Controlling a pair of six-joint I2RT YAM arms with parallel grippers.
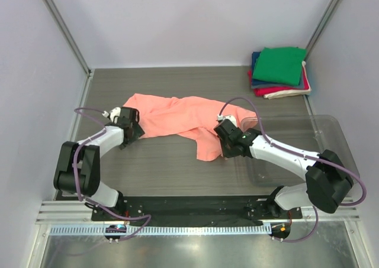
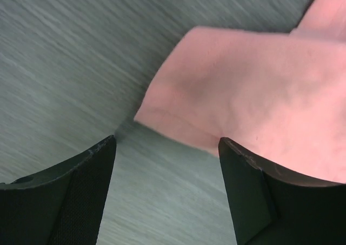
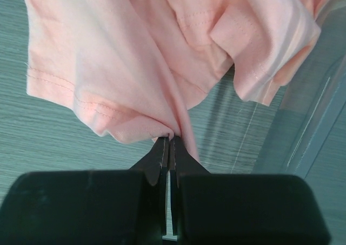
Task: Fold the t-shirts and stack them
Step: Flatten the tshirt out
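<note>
The grey wood-grain desk [image 1: 166, 173] lies bare between the two arms, in front of the crumpled salmon-pink cotton t-shirt [image 1: 172, 117], and along the far strip behind it. The clear plastic tray [image 1: 325, 135] blocks the right side. The stack of folded t-shirts [image 1: 278, 70] fills the far right corner. Pale walls [image 1: 177, 25] close three sides.

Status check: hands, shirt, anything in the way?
Left hand open at pink shirt edge. Right hand shut on its hem. Shirt crumpled, unfolded. Clear tray close beside right hand.
</note>
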